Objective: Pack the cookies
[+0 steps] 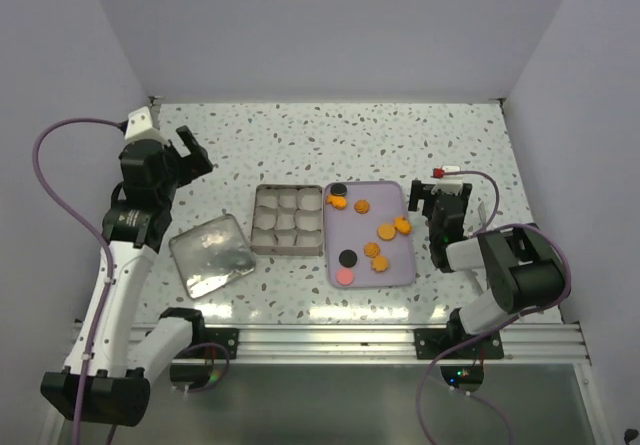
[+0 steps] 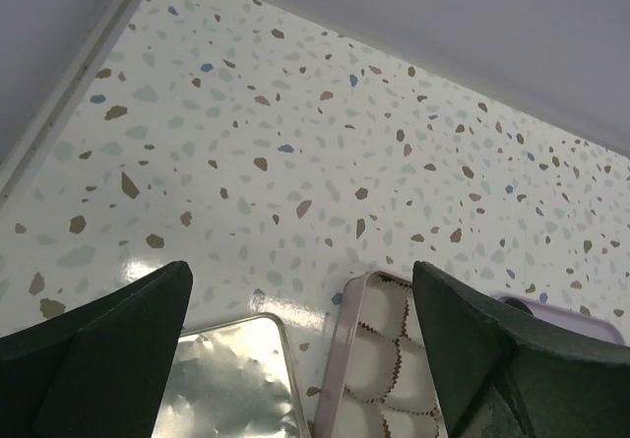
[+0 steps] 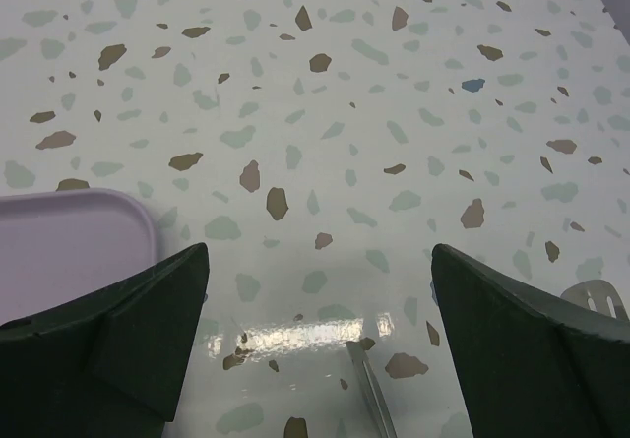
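The cookies (image 1: 380,233) lie loose on a lilac tray (image 1: 395,193): several orange ones, two black (image 1: 347,258) and one pink (image 1: 344,276). Left of the tray stands a square tin (image 1: 257,220) lined with white paper cups (image 2: 379,354). My left gripper (image 1: 192,152) hangs open above the table, left of and beyond the tin, with nothing between its fingers (image 2: 300,273). My right gripper (image 1: 430,199) is open and empty just right of the tray, low over the table (image 3: 320,251). One black cookie shows in part in the left wrist view, none in the right.
The tin's shiny lid (image 1: 210,255) lies flat at the front left, its corner showing as the lid (image 2: 231,379) in the left wrist view. A thin metal utensil (image 3: 372,394) lies on the speckled table (image 1: 400,140) by the right gripper. Grey walls close off three sides.
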Available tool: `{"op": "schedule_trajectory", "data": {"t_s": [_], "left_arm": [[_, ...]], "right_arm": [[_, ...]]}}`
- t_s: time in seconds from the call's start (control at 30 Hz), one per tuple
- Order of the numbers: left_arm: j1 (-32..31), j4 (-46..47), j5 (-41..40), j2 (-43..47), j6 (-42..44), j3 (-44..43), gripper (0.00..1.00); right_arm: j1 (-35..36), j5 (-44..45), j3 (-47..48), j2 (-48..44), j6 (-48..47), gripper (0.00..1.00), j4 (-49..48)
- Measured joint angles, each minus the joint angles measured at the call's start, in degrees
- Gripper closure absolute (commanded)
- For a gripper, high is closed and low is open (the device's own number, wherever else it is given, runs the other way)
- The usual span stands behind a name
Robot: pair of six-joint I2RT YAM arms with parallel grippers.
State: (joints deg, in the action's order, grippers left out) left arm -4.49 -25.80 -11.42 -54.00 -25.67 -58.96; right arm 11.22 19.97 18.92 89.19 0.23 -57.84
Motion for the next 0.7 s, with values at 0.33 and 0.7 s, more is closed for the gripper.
{"op": "schedule_trajectory", "data": {"t_s": [0.33, 0.7], "left_arm": [[-0.02, -10.56, -0.79, 8.11, 5.2, -9.66, 0.0], [-0.02, -27.78, -5.01, 3.61, -0.22, -14.21, 0.0]], "right_arm": [[-0.02, -0.02, 0.0, 0.0, 0.02, 0.01, 0.0], [-0.09, 3.45, 8.72, -4.11, 1.49, 0.01, 17.64]]}}
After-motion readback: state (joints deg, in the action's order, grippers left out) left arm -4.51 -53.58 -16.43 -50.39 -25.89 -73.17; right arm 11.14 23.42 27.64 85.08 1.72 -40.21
